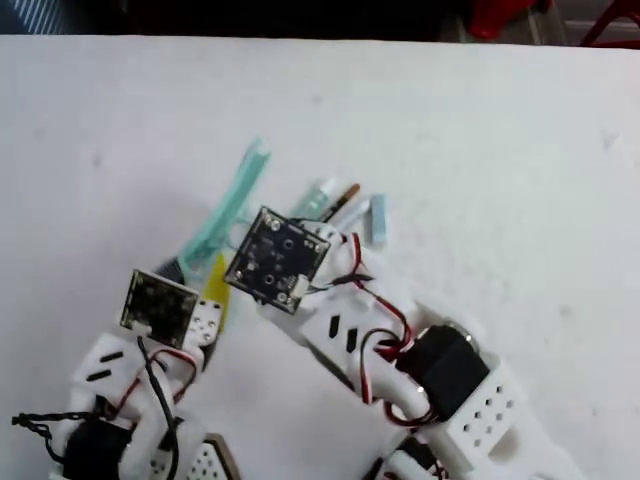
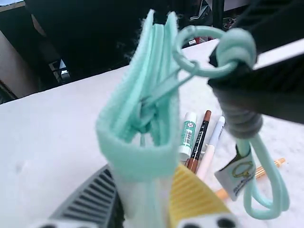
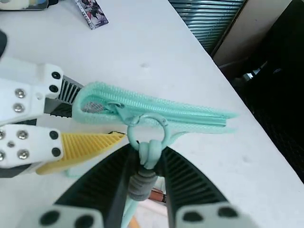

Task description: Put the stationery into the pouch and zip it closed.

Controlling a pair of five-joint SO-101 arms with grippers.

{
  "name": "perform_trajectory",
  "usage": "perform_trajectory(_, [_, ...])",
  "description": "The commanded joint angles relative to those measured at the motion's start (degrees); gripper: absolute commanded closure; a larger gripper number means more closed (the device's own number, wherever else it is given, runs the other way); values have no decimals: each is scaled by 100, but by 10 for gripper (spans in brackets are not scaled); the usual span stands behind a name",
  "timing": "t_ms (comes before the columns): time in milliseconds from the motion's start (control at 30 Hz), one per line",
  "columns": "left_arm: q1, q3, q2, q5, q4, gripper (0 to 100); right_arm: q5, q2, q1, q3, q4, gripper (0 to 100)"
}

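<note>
Seen from above, the mint pouch (image 1: 225, 206) is held above the white bench (image 1: 480, 130) at eleven o'clock from the two arms. The pens (image 1: 345, 208) are just beside it toward three o'clock. The wrist views add the grips. The left gripper (image 2: 142, 194) has its grey and yellow jaws clenched on the pouch's end. The right gripper (image 3: 145, 156) has its black jaws grasping the zip-pull cord (image 3: 141, 185) at its grey bead, and the cord's ring (image 3: 148, 127) hangs from the slider.
</note>
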Motion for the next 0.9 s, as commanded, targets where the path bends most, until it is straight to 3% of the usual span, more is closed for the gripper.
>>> perform_trajectory(0, [-31, -273, -22, -35, -62, 977, 0, -145, 40, -299, -4, 981])
perform_trajectory(233, [-13, -273, -22, -35, -62, 977, 0, -101, 75, -308, -444, 981])
perform_trajectory(467, [585, 26, -22, -44, -97, 977, 0, 365, 92, -316, -840, 981])
perform_trajectory(867, [549, 18, -22, -44, -97, 977, 0, 523, 1007, -308, -1112, 981])
